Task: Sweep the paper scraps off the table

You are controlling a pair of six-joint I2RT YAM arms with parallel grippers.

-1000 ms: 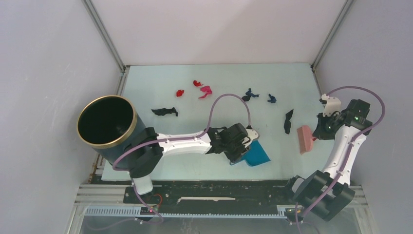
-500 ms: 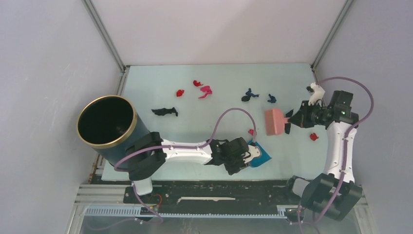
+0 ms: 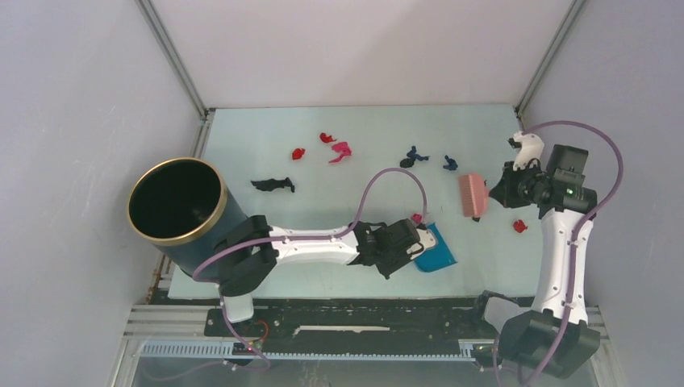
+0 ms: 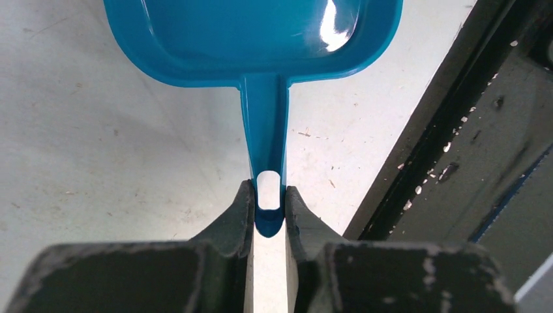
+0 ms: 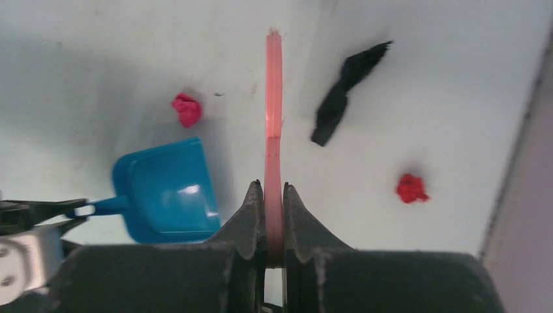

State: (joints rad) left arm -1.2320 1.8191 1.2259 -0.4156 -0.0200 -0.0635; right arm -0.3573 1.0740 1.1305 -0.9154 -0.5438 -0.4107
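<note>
The left gripper (image 4: 269, 203) is pressed together on the end of the thin handle of the blue dustpan (image 4: 261, 39). Both fingers touch the handle. The pan lies flat on the table (image 4: 78, 143), near its front edge, with its mouth turned away from the claw.

The right gripper (image 5: 274, 195) pinches the pink brush (image 5: 273, 98), which its own camera sees from the edge. The bristles do not touch the table.

In the right wrist view a red scrap (image 5: 186, 109) lies just beside the mouth of the dustpan, to the left of the brush. On the other side of the brush are a black scrap (image 5: 345, 91) and a second red scrap (image 5: 411, 188), well apart from the pan.

From above, the other paper scraps (image 3: 341, 151) are spread over the far half of the table. Two red ones and one magenta lie near the middle, two dark blue ones more to the right, and one long black piece (image 3: 273, 185) to the left.

A round black bin (image 3: 176, 201) with a gold rim stands at the left edge, beside the base of the left arm.
</note>
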